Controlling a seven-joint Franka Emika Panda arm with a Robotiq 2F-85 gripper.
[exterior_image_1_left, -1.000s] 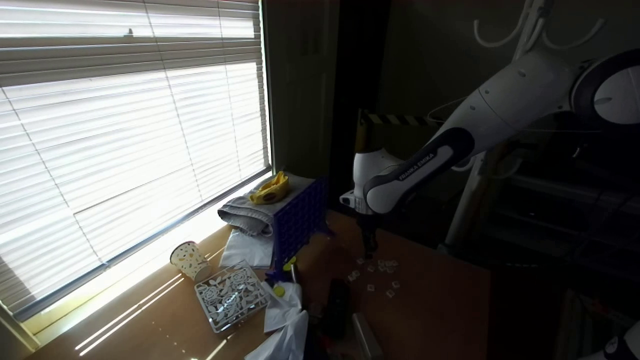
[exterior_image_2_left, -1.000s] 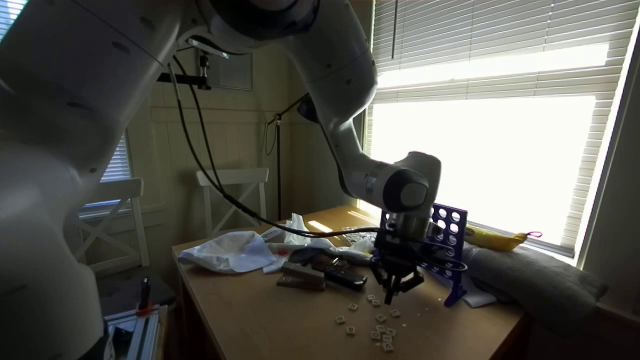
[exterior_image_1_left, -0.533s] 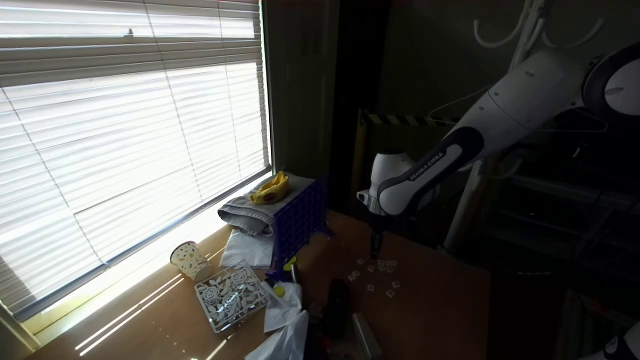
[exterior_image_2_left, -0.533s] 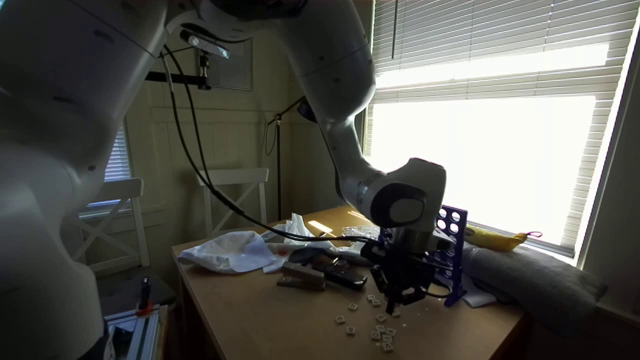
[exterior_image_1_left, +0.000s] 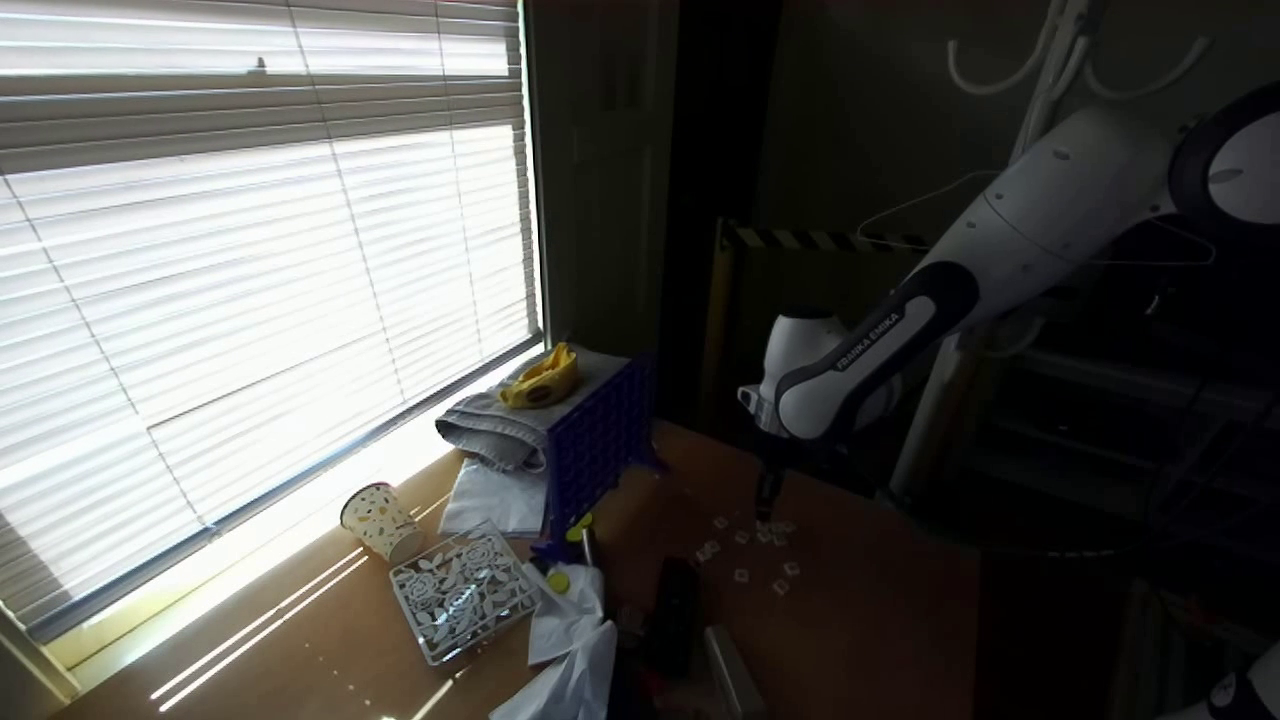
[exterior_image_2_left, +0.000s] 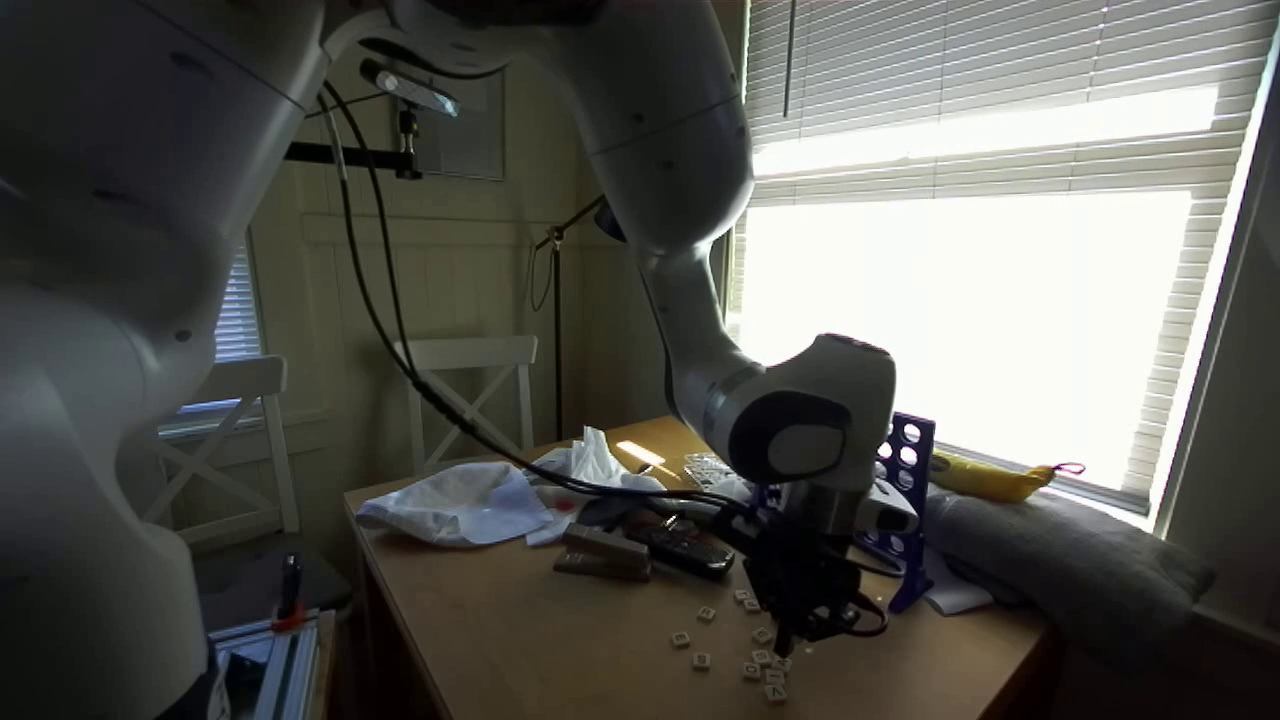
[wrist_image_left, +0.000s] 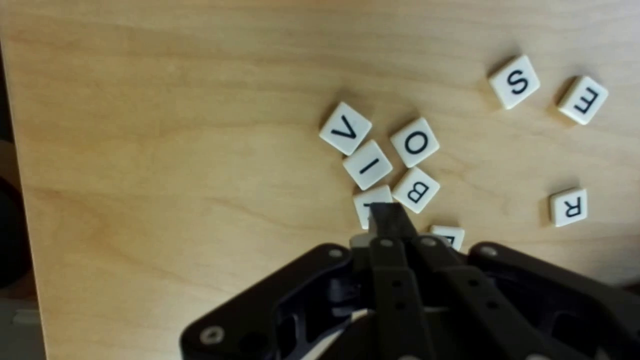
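Your gripper (wrist_image_left: 392, 217) is clenched, nothing visible between its fingers, its tip hiding part of a letter tile (wrist_image_left: 370, 195) on the tabletop (wrist_image_left: 200, 150); you can't tell whether they touch. The tile should be light, stiff and slick: pinch opposite edges, clear of the neighbouring B tile (wrist_image_left: 416, 190). Farther off, only an exterior view shows the patterned cup (exterior_image_1_left: 380, 520) near the window blinds (exterior_image_1_left: 250, 300).

This is most likely a home, judging by Venetian blinds (exterior_image_2_left: 1000, 105) beyond the gripper (exterior_image_2_left: 783, 645) and white X-back chairs (exterior_image_2_left: 470, 352) well apart from it
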